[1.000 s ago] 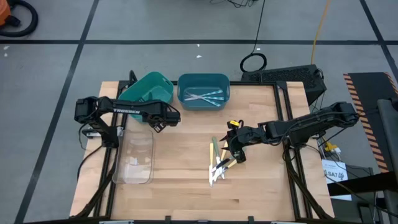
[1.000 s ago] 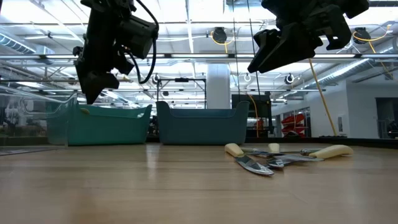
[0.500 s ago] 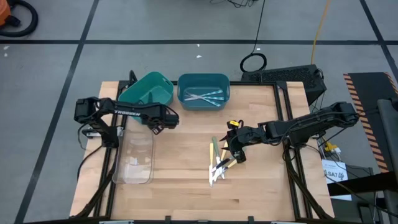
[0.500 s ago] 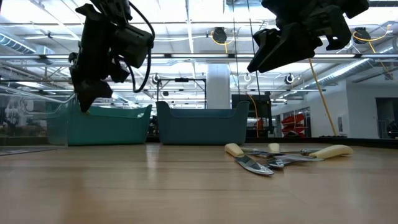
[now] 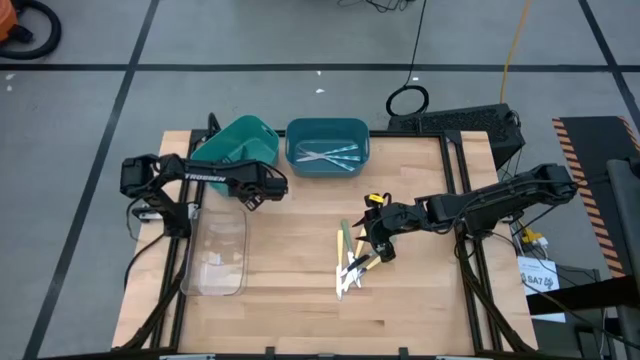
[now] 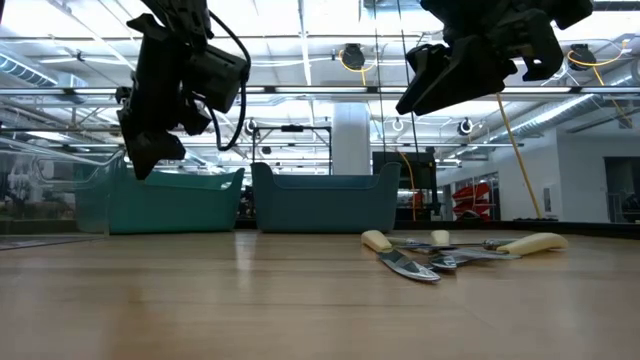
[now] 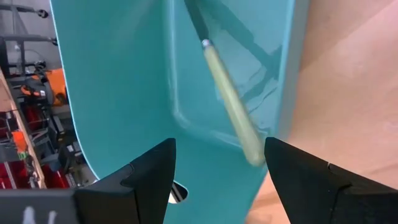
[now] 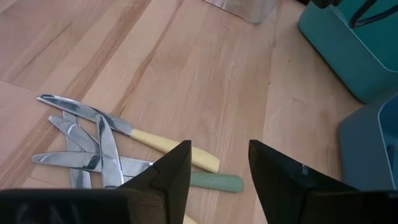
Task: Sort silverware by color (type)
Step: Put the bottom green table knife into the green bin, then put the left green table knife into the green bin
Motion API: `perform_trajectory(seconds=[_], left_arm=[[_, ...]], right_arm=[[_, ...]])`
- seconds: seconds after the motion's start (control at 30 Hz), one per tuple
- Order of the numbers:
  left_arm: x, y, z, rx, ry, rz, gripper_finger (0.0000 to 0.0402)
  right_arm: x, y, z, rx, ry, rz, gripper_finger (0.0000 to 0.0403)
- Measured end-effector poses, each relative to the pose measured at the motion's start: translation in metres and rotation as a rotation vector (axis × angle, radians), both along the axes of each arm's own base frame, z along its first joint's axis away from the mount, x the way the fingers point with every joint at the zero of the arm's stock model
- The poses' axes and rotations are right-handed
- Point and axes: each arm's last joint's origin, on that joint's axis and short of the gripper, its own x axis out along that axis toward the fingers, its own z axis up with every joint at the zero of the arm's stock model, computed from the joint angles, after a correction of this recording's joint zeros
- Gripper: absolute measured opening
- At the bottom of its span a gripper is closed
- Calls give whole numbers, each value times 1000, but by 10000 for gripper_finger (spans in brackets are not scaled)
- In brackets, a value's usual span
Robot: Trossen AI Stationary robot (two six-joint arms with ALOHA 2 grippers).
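The left gripper (image 5: 262, 193) hangs over the near side of the angled teal bin (image 5: 238, 143) at the far left corner, and its fingers (image 7: 149, 174) stand spread wide with nothing between them. The left wrist view looks into that bin, where one pale yellow-handled utensil (image 7: 231, 102) lies against the inner wall. Beside it along the far edge, toward the middle, sits the second teal bin (image 5: 328, 132), upright, with several pale blue-handled pieces (image 5: 328, 155) lying crossed on its floor. The right gripper (image 5: 379, 232) hovers over the middle of the bench, right of centre, directly above the far end of the loose pile of silverware (image 5: 352, 262); its fingers (image 8: 166, 177) are parted about halfway and carry nothing. In the right wrist view the pile shows several knives with their blades overlapping, among them a yellow-handled knife (image 8: 127, 140) and a knife with a pale green handle (image 8: 214, 181), which lies just beside the yellow handle's end. The low view shows the same pile flat on the wood (image 6: 450, 255), with the right gripper well clear above it. A clear tray (image 5: 215, 255) rests near the left edge of the bench, in front of the left gripper.
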Motion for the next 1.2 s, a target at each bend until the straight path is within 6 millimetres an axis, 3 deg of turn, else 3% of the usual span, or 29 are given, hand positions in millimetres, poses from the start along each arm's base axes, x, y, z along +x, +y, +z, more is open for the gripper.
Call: perform_trajectory(seconds=[0.37, 0.47, 0.57, 0.73, 0.9, 1.03, 1.2], left_arm=[[-1, 9, 3, 68, 25, -12, 252], [7, 6, 12, 93, -27, -18, 252], [24, -10, 29, 111, -124, -89, 252], [60, -58, 55, 108, -369, -348, 252], [83, -104, 64, 96, -494, -724, 252], [99, -119, 66, 88, -495, -1007, 252], [119, -116, 62, 7, -518, -1246, 252]], right_arm=[[0, 0, 0, -4, 1, 2, 153], [0, 0, 0, -9, 0, 6, 153], [0, 0, 0, -9, 0, 6, 153], [-1, 0, -1, -22, 10, 16, 153], [-3, -1, -4, -26, 49, 15, 153], [-11, 3, -9, 24, 149, -27, 153], [-30, 8, -18, 80, 338, -107, 153]])
